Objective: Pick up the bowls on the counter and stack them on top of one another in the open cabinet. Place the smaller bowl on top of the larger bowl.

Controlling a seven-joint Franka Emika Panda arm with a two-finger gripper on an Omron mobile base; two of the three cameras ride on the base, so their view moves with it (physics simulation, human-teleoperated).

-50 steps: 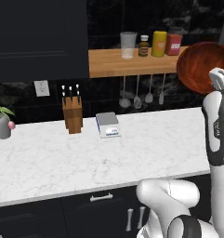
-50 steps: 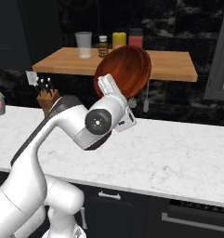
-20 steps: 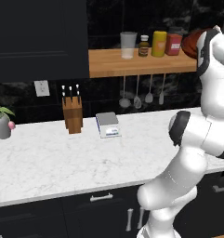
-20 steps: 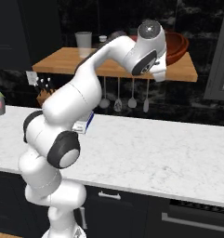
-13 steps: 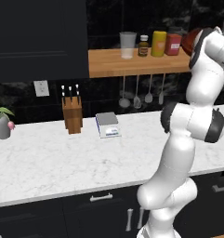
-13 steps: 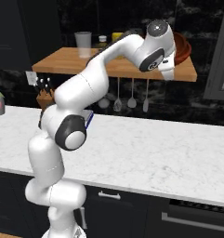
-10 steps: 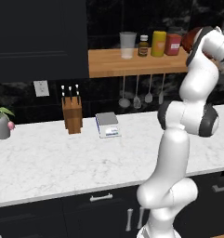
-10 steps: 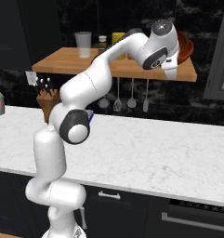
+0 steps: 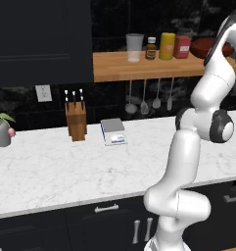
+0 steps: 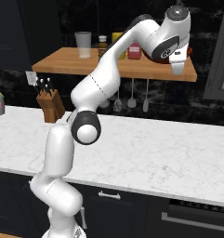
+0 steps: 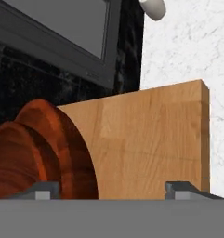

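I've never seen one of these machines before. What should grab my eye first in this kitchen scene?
The tall white robot arm rearing up in front of the white marble-look counter, its gripper open at the right end of the light wooden shelf. Just below the gripper, two glossy reddish-brown bowls sit nested on that shelf: the smaller bowl inside the larger bowl.

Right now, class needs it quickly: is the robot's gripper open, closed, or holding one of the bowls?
Gripper: open, fingertips wide apart, holding nothing; the smaller bowl sits nested in the larger bowl on the wooden shelf.
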